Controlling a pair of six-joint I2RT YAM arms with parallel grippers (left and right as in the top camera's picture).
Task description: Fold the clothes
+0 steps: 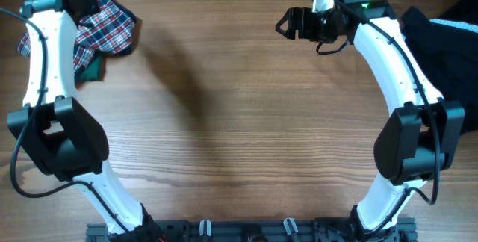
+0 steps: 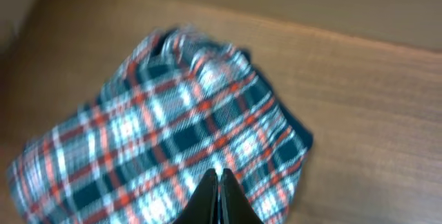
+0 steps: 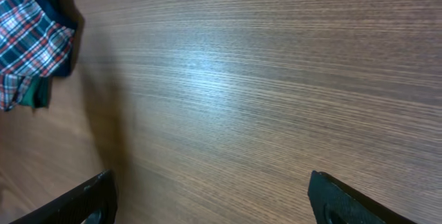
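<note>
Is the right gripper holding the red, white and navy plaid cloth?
No, the right gripper is open over bare wooden table, apart from the plaid cloth.

You are at a robot lab bench, not a home: a bare wood-grain table [image 1: 246, 122], the left arm [image 1: 45, 63] and right arm [image 1: 388, 55] fixed to a black rail [image 1: 246, 231] at its near edge, cables [image 1: 15, 167] looping free, the plaid dress [image 1: 108, 25] bunched in a far corner.
</note>
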